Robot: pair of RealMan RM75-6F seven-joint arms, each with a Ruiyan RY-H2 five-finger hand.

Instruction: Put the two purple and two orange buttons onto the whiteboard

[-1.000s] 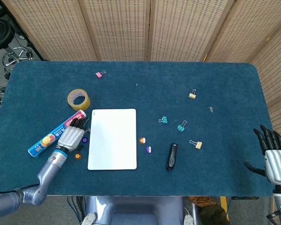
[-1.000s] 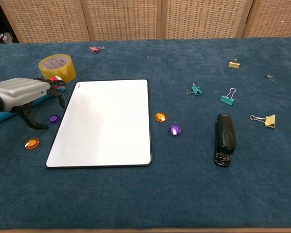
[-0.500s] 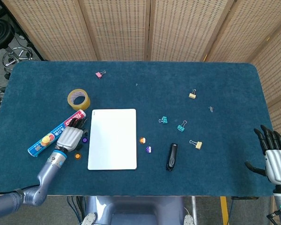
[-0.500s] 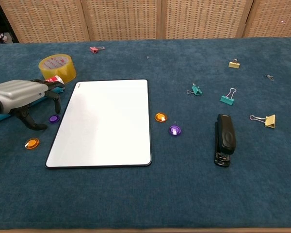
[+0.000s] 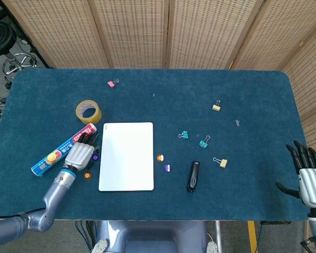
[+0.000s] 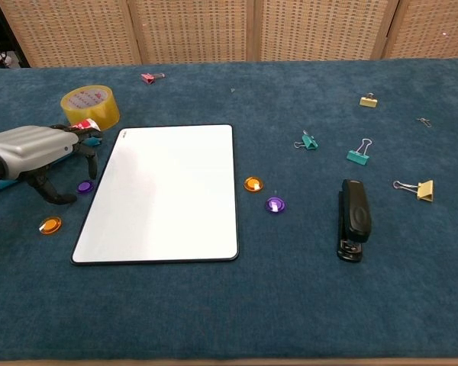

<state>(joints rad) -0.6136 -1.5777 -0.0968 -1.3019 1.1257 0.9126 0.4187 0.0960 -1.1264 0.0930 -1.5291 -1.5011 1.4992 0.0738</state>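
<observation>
The whiteboard (image 5: 127, 155) (image 6: 166, 191) lies flat on the blue table with nothing on it. Left of it sit a purple button (image 5: 95, 157) (image 6: 85, 186) and an orange button (image 5: 87, 175) (image 6: 50, 225). To the board's right lie another orange button (image 5: 160, 157) (image 6: 253, 184) and another purple button (image 5: 168, 168) (image 6: 275, 204). My left hand (image 5: 79, 154) (image 6: 38, 152) hovers over the left purple button, fingers curved down around it, not plainly holding it. My right hand (image 5: 308, 174) stays open at the table's right edge, far from everything.
A yellow tape roll (image 5: 88, 111) (image 6: 90, 107) and a blue tube (image 5: 63, 150) lie by my left hand. A black stapler (image 5: 193, 176) (image 6: 354, 219) lies right of the buttons. Binder clips (image 6: 358, 153) are scattered right, and a pink clip (image 5: 112, 83) sits far back.
My left hand has shifted slightly toward the left purple button and its fingers have drawn in a little. The buttons and my right hand have not moved.
</observation>
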